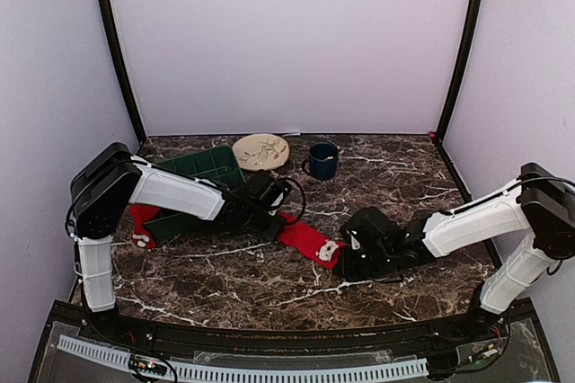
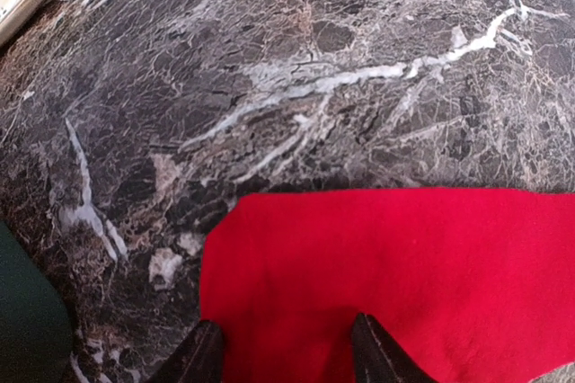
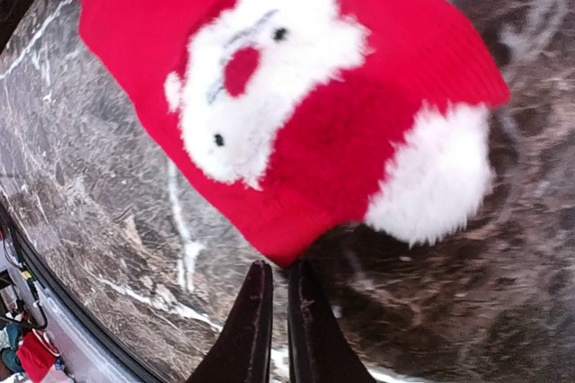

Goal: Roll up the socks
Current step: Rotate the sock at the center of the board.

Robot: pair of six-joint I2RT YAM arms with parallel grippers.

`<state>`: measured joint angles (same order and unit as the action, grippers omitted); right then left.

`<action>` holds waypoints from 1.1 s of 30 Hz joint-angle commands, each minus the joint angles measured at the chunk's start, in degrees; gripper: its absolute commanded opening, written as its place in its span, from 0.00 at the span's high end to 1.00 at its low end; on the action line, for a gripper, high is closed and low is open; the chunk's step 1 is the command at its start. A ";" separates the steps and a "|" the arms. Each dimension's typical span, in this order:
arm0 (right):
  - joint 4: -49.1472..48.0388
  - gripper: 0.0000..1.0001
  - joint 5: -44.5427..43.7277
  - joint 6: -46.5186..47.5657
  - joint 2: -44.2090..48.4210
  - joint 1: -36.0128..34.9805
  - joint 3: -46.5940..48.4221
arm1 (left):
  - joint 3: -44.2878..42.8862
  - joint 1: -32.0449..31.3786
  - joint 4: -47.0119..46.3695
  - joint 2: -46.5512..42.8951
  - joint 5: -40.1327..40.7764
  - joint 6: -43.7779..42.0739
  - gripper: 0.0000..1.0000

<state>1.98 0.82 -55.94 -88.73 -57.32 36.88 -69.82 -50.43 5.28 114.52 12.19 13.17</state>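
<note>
The roll is only just getting set up here. One sock (image 1: 308, 239) is lying flat and stretched out in the middle of the desk (image 1: 225, 284), between the two arms. The right claw (image 3: 279, 286) is nosing in at its fluffy, white-trimmed end, pressed down to a sliver right at the red hem. Whether any fabric is caught in there, I can't tell. The left claw (image 2: 289, 351) is sitting spread over the plain opposite end, gripping nothing that I can see. Next, I'm judging, the right needs a firm bite on that hem to start curling it toward the left. The overhead view is giving us the second sock (image 1: 144, 217), off by the green bin (image 1: 202, 167), which neither wrist view is showing. Of the two wrist views, only the right is showing the face (image 3: 243, 86) stitched on the cuff.
</note>
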 commanded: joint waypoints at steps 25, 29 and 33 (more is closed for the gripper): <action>18.12 0.60 -21.55 19.86 8.32 -3.42 8.64 | 4.91 2.18 -20.29 0.55 -15.79 -33.98 0.53; 16.35 0.63 -23.44 22.87 5.41 -2.72 9.37 | 3.13 2.48 -19.03 1.32 -18.63 -37.56 0.54; 12.79 0.66 -21.28 24.97 3.82 -0.34 8.77 | 0.92 2.92 -16.73 2.63 -18.87 -39.94 0.54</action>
<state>18.44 -19.55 -34.87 -83.74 -59.59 45.23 -66.26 -48.10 -13.30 116.29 -3.92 -22.20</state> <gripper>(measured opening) 0.352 0.456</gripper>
